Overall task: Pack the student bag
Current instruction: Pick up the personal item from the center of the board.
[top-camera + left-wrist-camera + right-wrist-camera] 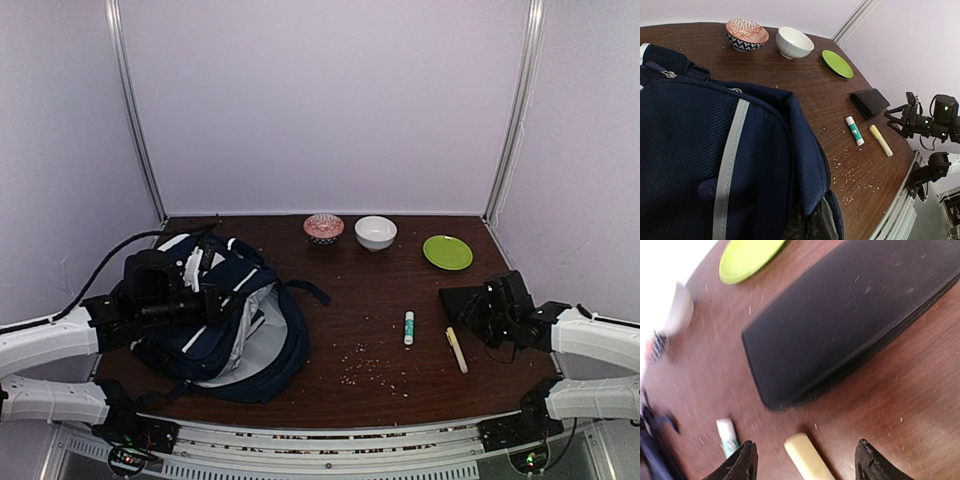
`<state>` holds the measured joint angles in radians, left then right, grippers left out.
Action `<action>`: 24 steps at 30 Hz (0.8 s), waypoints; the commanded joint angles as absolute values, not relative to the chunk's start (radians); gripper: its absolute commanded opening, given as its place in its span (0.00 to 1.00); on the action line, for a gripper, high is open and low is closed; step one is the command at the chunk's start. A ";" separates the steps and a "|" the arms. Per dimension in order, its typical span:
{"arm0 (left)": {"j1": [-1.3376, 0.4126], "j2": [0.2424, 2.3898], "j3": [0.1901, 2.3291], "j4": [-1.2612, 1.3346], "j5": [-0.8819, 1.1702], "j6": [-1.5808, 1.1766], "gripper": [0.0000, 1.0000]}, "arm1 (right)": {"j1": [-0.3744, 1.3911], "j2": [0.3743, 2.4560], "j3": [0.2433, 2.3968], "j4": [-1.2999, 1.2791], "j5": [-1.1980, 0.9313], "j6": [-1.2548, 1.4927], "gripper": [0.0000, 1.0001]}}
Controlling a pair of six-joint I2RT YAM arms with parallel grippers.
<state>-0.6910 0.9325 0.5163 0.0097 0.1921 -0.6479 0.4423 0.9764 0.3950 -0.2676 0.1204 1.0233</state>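
Observation:
The navy student bag (235, 325) lies at the left of the table with its grey-lined mouth open toward the front. My left gripper (203, 292) is at the bag's upper flap, shut on the fabric; in the left wrist view the bag (715, 165) covers its fingers. My right gripper (807, 462) hangs open low over the table at the right, one end of a pale yellow marker (807, 457) between its fingertips, untouched. A flat black case (850, 315) lies just beyond it, and a white-and-green glue stick (727, 435) is to its left.
A patterned red bowl (323, 228), a white bowl (375, 232) and a green plate (447, 251) stand along the back edge. Crumbs (365, 368) are scattered at the front middle. The glue stick (408, 327) and marker (456, 350) lie between bag and right arm.

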 commanded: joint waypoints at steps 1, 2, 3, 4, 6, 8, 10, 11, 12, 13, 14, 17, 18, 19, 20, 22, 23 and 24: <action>-0.673 0.947 0.501 0.003 0.145 -0.679 0.00 | 0.386 0.962 0.361 -0.128 0.144 1.217 0.67; -0.673 0.943 0.500 0.000 0.144 -0.679 0.00 | 0.372 0.962 0.356 -0.118 0.147 1.239 0.67; -0.673 0.937 0.498 -0.002 0.143 -0.679 0.00 | 0.360 0.960 0.348 -0.108 0.150 1.259 0.66; -0.673 0.930 0.495 -0.005 0.143 -0.678 0.00 | 0.345 0.960 0.335 -0.091 0.148 1.279 0.66; -0.673 0.915 0.493 -0.016 0.135 -0.678 0.00 | 0.316 0.964 0.312 -0.050 0.141 1.313 0.66; -0.673 0.903 0.491 -0.028 0.126 -0.674 0.00 | 0.286 0.976 0.296 0.001 0.130 1.323 0.64; -0.673 0.892 0.492 -0.040 0.119 -0.672 0.00 | 0.250 0.999 0.288 0.039 0.115 1.321 0.63; -0.673 0.887 0.495 -0.046 0.116 -0.672 0.00 | 0.232 1.017 0.286 0.065 0.100 1.319 0.62; -0.674 0.886 0.499 -0.054 0.114 -0.669 0.00 | 0.209 1.038 0.283 0.085 0.081 1.317 0.61; -0.674 0.883 0.503 -0.063 0.114 -0.666 0.00 | 0.189 1.060 0.282 0.106 0.064 1.315 0.60; -0.673 0.880 0.507 -0.069 0.112 -0.665 0.00 | 0.171 1.080 0.280 0.132 0.046 1.312 0.58; -0.674 0.867 0.515 -0.090 0.104 -0.659 0.00 | 0.138 1.138 0.272 0.196 0.014 1.309 0.54; -0.673 0.862 0.517 -0.095 0.099 -0.658 0.00 | 0.127 1.158 0.272 0.215 0.004 1.307 0.54; -0.674 0.858 0.517 -0.099 0.094 -0.658 0.00 | 0.118 1.179 0.272 0.233 -0.005 1.307 0.54; -0.674 0.855 0.518 -0.103 0.091 -0.657 0.00 | 0.106 1.203 0.273 0.255 -0.020 1.306 0.53; -0.673 0.853 0.525 -0.114 0.087 -0.655 0.00 | 0.086 1.252 0.272 0.319 -0.059 1.303 0.53; -0.673 0.853 0.529 -0.120 0.085 -0.655 0.00 | 0.079 1.275 0.278 0.345 -0.077 1.299 0.53; -0.673 0.852 0.533 -0.124 0.084 -0.654 0.00 | 0.076 1.292 0.291 0.352 -0.089 1.294 0.53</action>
